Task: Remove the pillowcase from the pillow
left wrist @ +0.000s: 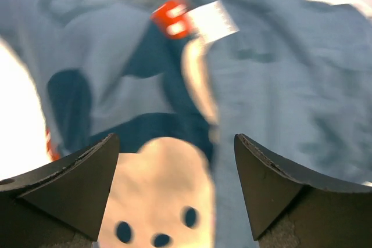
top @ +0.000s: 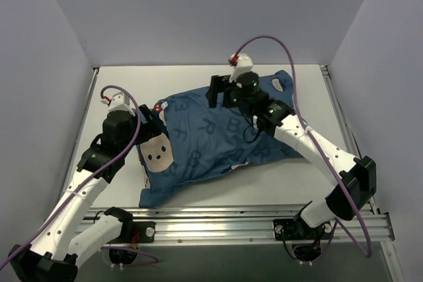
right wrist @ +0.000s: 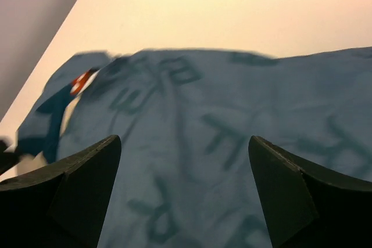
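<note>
The dark blue pillowcase (top: pixel 211 138), printed with letters, lies plump across the middle of the table. The pillow is hidden inside it; no white stuffing shows. A pale cartoon mouse face (top: pixel 158 155) sits at its left end, and a second face (top: pixel 280 84) at the far right corner. My left gripper (top: pixel 149 123) is open and empty just above the left end; in the left wrist view (left wrist: pixel 175 139) the mouse face (left wrist: pixel 157 196) lies between its fingers, with a red patch (left wrist: pixel 171 18) and white label (left wrist: pixel 212 21) beyond. My right gripper (top: pixel 218 90) is open and empty over the far edge, above lettered fabric (right wrist: pixel 232 143).
The white table (top: pixel 165 80) is boxed in by grey walls on the left, back and right. An aluminium rail (top: pixel 251 219) carrying the arm bases runs along the near edge. Purple cables loop over both arms.
</note>
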Controlling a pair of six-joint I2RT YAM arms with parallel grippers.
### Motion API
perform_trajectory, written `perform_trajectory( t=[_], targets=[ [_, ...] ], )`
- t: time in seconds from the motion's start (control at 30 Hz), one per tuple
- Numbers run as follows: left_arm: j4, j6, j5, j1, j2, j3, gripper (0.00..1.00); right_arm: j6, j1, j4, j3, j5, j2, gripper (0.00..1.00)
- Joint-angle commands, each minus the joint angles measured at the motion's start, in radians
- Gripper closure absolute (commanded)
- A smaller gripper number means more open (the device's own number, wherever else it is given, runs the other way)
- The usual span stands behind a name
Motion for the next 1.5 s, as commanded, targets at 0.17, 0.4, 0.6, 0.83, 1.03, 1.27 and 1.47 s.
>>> perform_trajectory(
  t=[0.17,0.4,0.6,0.83,1.03,1.27,1.47],
  targets=[
    [0.120,-0.094,0.074,0.054,0.203,-0.158,0.17,0.026,0.098,0.065,-0.226,0.126,0.085,0.14],
    [0.324,-0.104,0.212,-0.006,0.381,-0.113,0.20,0.126,-0.201,0.030,-0.466,0.158,-0.068,0.14],
    [0.349,-0.115,0.201,-0.083,0.486,-0.015,0.20,0.023,-0.252,-0.105,-0.387,0.218,-0.192,0.14],
    [0.289,-0.121,0.169,-0.135,0.322,-0.049,0.15,0.017,0.017,-0.143,-0.273,0.316,-0.263,0.14],
    [0.255,-0.129,0.154,-0.189,0.152,-0.171,0.12,0.123,0.256,-0.094,-0.289,0.445,-0.228,0.14],
    [0.323,-0.166,0.166,-0.195,0.133,-0.285,0.12,0.150,0.362,-0.048,-0.284,0.482,-0.050,0.15],
    [0.384,-0.180,0.184,-0.196,0.184,-0.288,0.13,0.158,0.375,-0.019,-0.301,0.465,-0.013,0.16]
  ],
)
